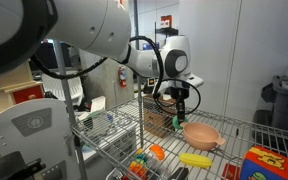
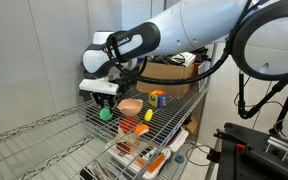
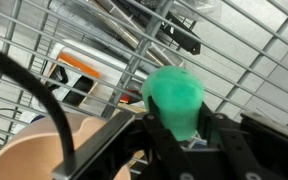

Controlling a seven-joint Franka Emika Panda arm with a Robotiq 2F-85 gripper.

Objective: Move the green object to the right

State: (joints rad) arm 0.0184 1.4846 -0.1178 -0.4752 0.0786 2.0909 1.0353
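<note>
The green object (image 3: 174, 90), a small bright green dome-like toy, sits between my gripper's black jaws (image 3: 176, 128) in the wrist view. In an exterior view it shows under the gripper (image 2: 103, 98) as a green blob (image 2: 105, 113) low over the wire shelf (image 2: 44, 140), beside the pink bowl (image 2: 131, 106). In an exterior view the gripper (image 1: 181, 103) hangs just beside the pink bowl (image 1: 200, 135); the green toy is clearly visible there. The gripper is closing on the toy.
The bowl's rim (image 3: 34, 150) is close beside the jaws. A long yellow toy (image 1: 194, 159), orange-green toy pieces (image 1: 154, 153) and a colourful box (image 1: 266, 163) lie on the wire shelf. A cardboard box (image 2: 174, 75) stands behind. A lower shelf holds packages (image 2: 144, 160).
</note>
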